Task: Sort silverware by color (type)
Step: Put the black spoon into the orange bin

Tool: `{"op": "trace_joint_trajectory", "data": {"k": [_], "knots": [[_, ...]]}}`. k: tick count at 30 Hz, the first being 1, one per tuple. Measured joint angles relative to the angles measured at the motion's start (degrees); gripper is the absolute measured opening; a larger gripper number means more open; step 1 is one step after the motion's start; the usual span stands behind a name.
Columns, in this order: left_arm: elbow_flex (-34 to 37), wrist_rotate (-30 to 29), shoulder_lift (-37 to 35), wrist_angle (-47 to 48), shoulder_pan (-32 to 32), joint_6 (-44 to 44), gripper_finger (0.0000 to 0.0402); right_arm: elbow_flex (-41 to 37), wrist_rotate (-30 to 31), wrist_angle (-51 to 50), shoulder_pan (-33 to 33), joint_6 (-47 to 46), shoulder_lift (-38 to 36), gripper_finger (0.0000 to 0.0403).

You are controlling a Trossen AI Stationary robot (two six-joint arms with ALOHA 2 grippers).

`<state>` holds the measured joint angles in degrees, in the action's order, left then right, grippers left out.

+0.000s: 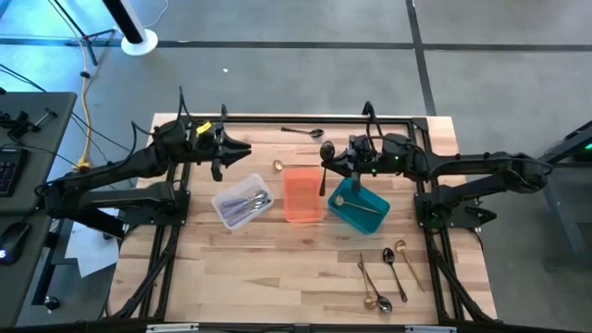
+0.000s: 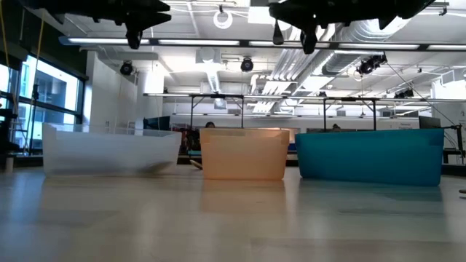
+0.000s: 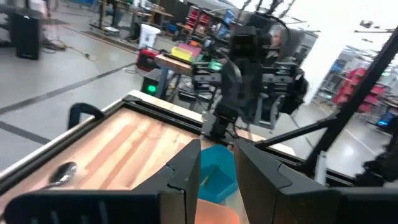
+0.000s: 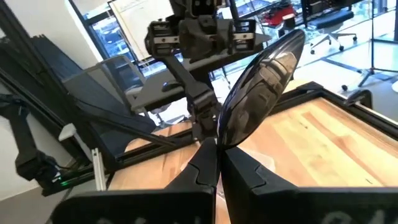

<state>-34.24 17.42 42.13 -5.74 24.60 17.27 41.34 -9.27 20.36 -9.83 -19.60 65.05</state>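
My right gripper (image 1: pixel 330 165) hovers level above the gap between the orange bin (image 1: pixel 301 194) and the teal bin (image 1: pixel 359 205), shut on a black spoon (image 4: pixel 261 81). My left gripper (image 1: pixel 248 148) hangs open and empty above the table, beyond the far side of the clear bin (image 1: pixel 242 203). The clear bin holds silver silverware (image 1: pixel 248 207); a gold spoon (image 1: pixel 356 203) lies in the teal bin. On the table lie a black spoon (image 1: pixel 303 131) by the far edge, a gold spoon (image 1: pixel 277 166) and several gold and dark pieces (image 1: pixel 388 273) at the near right. My right gripper pinches the black spoon between its two fingers at the neck just under the bowl (image 4: pixel 217 142). The fingers come level from the table's right. The bowl (image 4: pixel 264 74) sticks out past the fingertips, tilted upward, lifted clear of the table. The handle hangs below the fingers.
The three bins stand in a row across the table's middle. A black metal frame (image 1: pixel 296 118) runs along the table's far edge and sides. Bare wood lies at the near left (image 1: pixel 250 277).
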Motion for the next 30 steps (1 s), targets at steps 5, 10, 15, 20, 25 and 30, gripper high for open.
{"op": "trace_joint_trajectory", "data": {"k": [5,10,15,20,25,30], "knots": [[0.0,-0.6,0.0,-1.4,-0.3,-3.2,0.0086,0.0,1.9,1.3,0.6,0.7,0.6,0.0000],[0.0,-0.6,0.0,-1.7,-0.3,-4.3,0.0086,0.0,1.8,1.8,1.1,6.8,0.6,0.0000],[0.0,-0.6,0.1,-1.8,-0.3,-4.4,0.0086,0.0,1.1,1.8,1.8,13.3,0.6,0.0000],[0.0,-0.6,0.1,-1.8,-0.3,-4.0,0.0086,0.0,0.7,1.8,1.8,13.6,0.6,0.0000],[0.0,-0.6,0.1,-1.8,-0.3,-4.0,0.0086,0.0,0.7,1.7,1.8,13.6,0.6,0.0000],[0.0,-0.5,0.1,-1.9,-0.3,-4.0,0.0086,0.0,0.2,1.7,1.8,13.5,0.6,0.0000]]}}
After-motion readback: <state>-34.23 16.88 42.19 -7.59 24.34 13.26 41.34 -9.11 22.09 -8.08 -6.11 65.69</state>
